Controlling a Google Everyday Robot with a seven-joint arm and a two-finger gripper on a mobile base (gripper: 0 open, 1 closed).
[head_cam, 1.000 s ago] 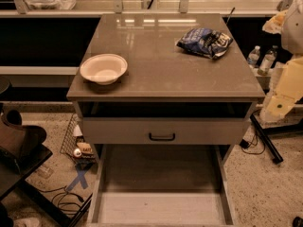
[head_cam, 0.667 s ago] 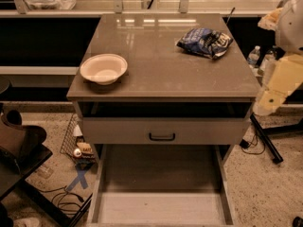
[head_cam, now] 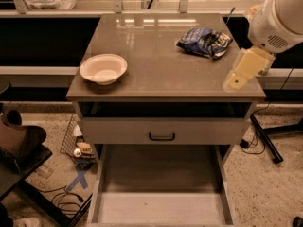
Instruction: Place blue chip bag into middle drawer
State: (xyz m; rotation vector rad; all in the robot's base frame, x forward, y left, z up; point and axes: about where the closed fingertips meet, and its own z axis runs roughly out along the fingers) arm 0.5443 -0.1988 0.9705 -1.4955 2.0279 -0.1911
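Arm (head_cam: 279, 18) further left, claw (head_cam: 235, 81) over right edge of table (head_cam: 156, 65), beside blue chip bag (head_cam: 204, 41), grip unclear.

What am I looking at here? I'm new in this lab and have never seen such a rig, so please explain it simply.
This is one picture from a single camera, looking down from the front; where it is mounted I cannot tell. The white machine at the upper right is a robot arm. Its cream-coloured gripper hangs over the right edge of a grey-brown cabinet top. On that top lie a round white bowl at the left and a crinkled dark-blue foil chip bag at the back right, apart from the gripper. I see nothing held in the gripper. Below, a wide shallow grey drawer tray is pulled out; the bag is not in it.
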